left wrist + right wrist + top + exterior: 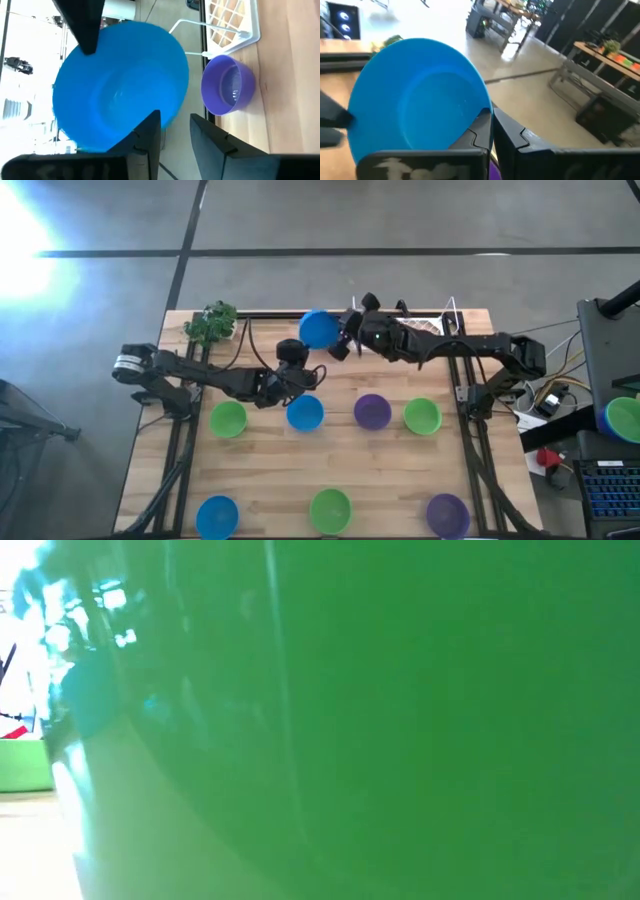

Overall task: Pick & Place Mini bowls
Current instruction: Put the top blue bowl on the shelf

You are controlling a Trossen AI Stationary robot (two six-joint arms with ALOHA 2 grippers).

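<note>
Counting the small bowls from above, eight sit in plain sight around the table. Three are blue: one raised near the far edge (319,328), one in the middle row (305,413), one at the near left corner (217,516). Three are green (228,418) (422,416) (331,509). Two are purple (372,411) (447,514). There is one leafy toy plant (211,322), one white rack (435,322), and two dark arms.

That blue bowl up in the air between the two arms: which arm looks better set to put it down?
Probably the right. The right gripper is shut on the blue bowl's rim, while the left gripper beside it stands open, its fingers apart and gripping nothing.
</note>
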